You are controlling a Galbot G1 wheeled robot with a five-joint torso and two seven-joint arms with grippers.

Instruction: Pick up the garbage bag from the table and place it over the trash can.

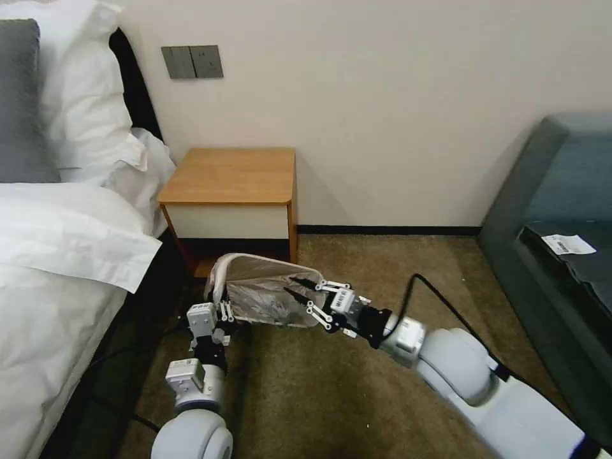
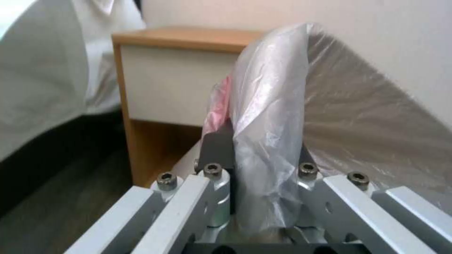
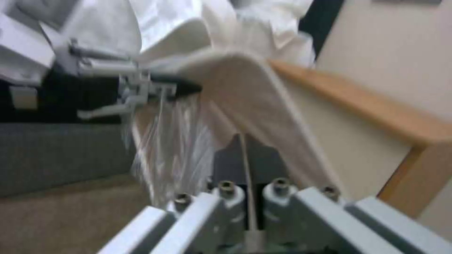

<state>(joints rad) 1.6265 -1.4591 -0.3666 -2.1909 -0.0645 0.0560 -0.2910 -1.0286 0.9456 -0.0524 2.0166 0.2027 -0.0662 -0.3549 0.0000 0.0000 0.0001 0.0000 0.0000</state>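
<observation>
The trash can [image 1: 215,277], a cream-white bin, stands on the carpet just in front of the table [image 1: 229,175], a wooden nightstand. The garbage bag [image 1: 268,296] is stretched crinkly and translucent across the bin's mouth. My left gripper [image 1: 223,312] is at the bin's near-left rim, shut on a bunched fold of the bag [image 2: 268,116] with a bit of red edge beside it. My right gripper [image 1: 298,287] is at the bin's right side, shut on a thin edge of the bag [image 3: 169,141] by the bin's wall [image 3: 245,91].
A bed with white linen [image 1: 57,255] runs close along the left. A dark sofa [image 1: 561,210] stands at the right. A black cable [image 1: 440,299] loops over the carpet by my right arm. Open carpet [image 1: 382,268] lies between nightstand and sofa.
</observation>
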